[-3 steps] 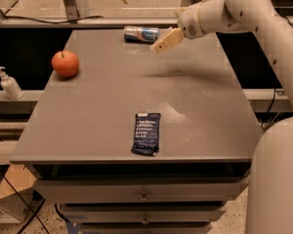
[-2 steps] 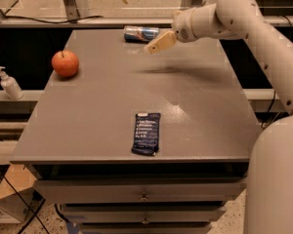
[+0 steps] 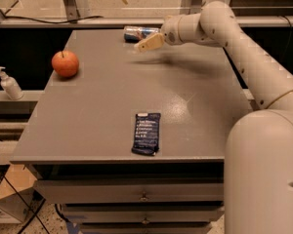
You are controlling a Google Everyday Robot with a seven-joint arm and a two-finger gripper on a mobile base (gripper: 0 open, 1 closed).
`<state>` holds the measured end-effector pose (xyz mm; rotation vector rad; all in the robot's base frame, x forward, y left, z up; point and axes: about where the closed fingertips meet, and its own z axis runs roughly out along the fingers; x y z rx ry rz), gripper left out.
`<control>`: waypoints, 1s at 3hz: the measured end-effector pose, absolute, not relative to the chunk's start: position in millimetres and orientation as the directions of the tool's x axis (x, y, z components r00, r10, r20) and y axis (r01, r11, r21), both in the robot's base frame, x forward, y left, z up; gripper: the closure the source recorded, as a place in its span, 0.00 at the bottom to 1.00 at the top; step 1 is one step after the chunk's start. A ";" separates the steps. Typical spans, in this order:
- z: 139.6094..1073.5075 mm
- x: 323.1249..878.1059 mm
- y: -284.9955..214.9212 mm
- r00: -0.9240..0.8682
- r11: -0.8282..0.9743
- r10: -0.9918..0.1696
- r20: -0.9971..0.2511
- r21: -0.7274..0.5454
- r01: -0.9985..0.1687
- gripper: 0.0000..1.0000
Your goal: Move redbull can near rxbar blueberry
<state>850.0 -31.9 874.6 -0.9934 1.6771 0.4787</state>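
Note:
The redbull can (image 3: 138, 32) lies on its side at the far edge of the grey table (image 3: 102, 106), silver and blue. My gripper (image 3: 147, 43) hovers just in front of it, its tan fingers (image 3: 150, 42) pointing left and overlapping the can's right part. The rxbar blueberry (image 3: 147, 133), a dark navy wrapper with white text, lies flat near the table's front edge, far from the can.
A red-orange apple (image 3: 65, 63) sits at the table's left side. A white pump bottle (image 3: 9, 83) stands on a ledge left of the table. Drawers (image 3: 144, 195) sit under the tabletop. My arm (image 3: 244, 48) crosses the right rear of the table.
My gripper has moved left along the table's far edge, closer in front of the can. The can, bar and apple have not moved.

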 end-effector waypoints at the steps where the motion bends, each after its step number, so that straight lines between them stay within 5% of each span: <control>1: 862.1 867.2 -25.7 -0.100 0.586 -0.348 -0.932 -0.133 -0.799 0.00; 2: 853.2 879.0 -21.6 -0.116 0.591 -0.334 -0.935 -0.112 -0.799 0.00; 3: 849.2 882.8 -22.6 -0.131 0.590 -0.349 -0.928 -0.109 -0.800 0.16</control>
